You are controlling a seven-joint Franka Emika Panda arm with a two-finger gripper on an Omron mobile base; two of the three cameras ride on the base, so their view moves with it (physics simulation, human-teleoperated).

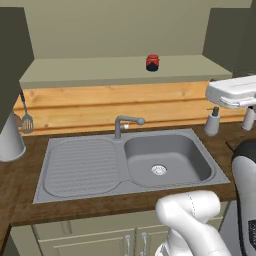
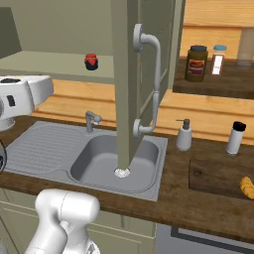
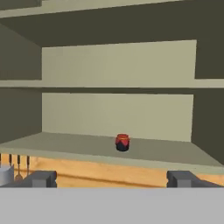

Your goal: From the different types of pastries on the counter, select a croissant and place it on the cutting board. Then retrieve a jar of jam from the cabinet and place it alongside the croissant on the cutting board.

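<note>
The jar of jam (image 3: 122,142), small, dark and red-lidded, stands alone on the pale lower shelf of the open cabinet (image 3: 109,151). It also shows on that shelf above the sink (image 1: 152,63) (image 2: 91,61). My gripper (image 3: 112,179) is open, its two fingertips wide apart, level with the shelf edge and well short of the jar. Nothing is between the fingers. The golden croissant (image 2: 246,187) lies on the dark cutting board (image 2: 213,176) at the right end of the counter (image 2: 173,206).
The open cabinet door (image 2: 126,74) with its long handle hangs over the steel sink (image 1: 125,162). A soap dispenser (image 2: 184,135) and a black-capped bottle (image 2: 235,139) stand behind the board. A brown jar (image 2: 196,63) and a blue-capped bottle (image 2: 217,59) sit on the right shelf. Utensils (image 1: 25,120) hang at left.
</note>
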